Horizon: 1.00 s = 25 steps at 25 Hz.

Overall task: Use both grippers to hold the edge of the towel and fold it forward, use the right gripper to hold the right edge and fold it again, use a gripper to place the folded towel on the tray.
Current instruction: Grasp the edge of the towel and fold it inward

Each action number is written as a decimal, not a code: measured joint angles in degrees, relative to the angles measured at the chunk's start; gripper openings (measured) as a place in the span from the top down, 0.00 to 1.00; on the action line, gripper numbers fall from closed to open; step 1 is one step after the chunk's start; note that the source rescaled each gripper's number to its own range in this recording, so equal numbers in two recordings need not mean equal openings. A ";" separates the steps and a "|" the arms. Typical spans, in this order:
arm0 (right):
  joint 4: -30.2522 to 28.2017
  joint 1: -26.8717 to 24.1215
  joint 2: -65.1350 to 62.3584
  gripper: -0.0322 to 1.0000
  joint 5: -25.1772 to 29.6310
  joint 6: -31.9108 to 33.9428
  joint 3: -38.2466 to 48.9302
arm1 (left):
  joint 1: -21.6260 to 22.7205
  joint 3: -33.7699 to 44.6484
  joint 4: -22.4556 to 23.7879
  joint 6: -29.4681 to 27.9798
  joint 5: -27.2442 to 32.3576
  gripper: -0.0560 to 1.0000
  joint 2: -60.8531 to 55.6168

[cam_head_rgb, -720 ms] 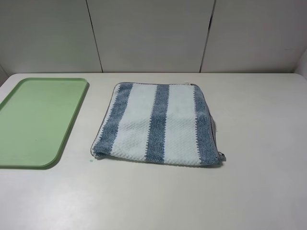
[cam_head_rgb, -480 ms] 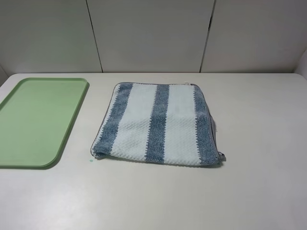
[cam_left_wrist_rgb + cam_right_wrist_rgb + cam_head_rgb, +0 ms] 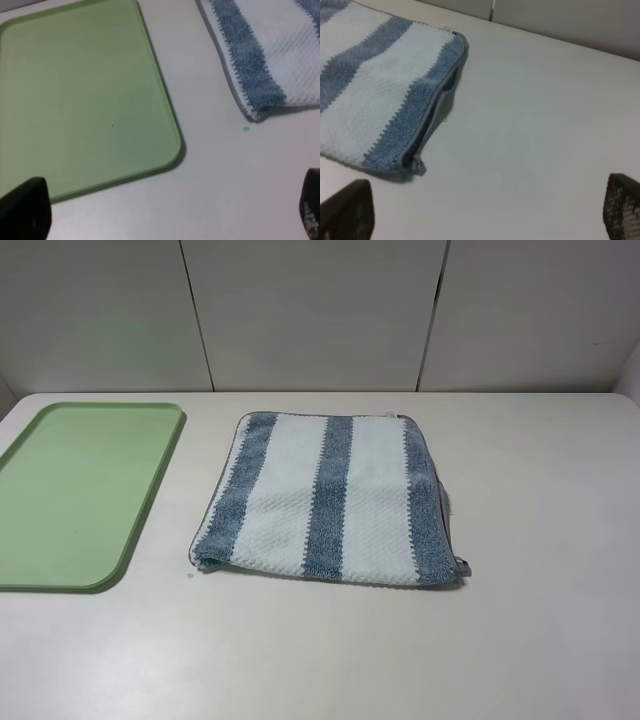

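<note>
Both pincers stand wide open and empty: the left gripper (image 3: 167, 210) hangs over bare table (image 3: 540, 640) just off the tray's (image 3: 60, 580) near rounded corner. The right gripper (image 3: 485, 207) hangs beyond the side of the towel (image 3: 335, 500) that lies farthest from the tray. Neither arm shows in the high view.

The striped towel lies flat on the table beside the tray's long rim, apart from it and not on it. A tiny green speck (image 3: 189, 575) sits between the two. On the side away from the tray the cloth shows two layers edged in grey piping. A small loop tag (image 3: 417, 165) sits at the near corner there.

The step in hand appears to be the first approach, with nothing yet gripped. To do it well, each pincer should likely come down on the edge of the towel (image 3: 330, 578) nearest the robot. One belongs at the corner closest to the tray, the other at the tagged corner. Each should pinch every layer of the hem, not the top one alone. Lifting both corners evenly and carrying them forward together should keep the stripes square.
</note>
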 joint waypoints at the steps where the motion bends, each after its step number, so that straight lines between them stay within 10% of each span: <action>1: 0.00 0.00 0.00 0.00 0.00 0.00 0.00 | 0.00 0.00 0.00 0.00 0.00 0.00 0.00; 25: 0.00 0.00 0.00 0.00 0.00 0.73 0.00 | 0.00 0.00 0.00 0.00 0.00 0.00 0.00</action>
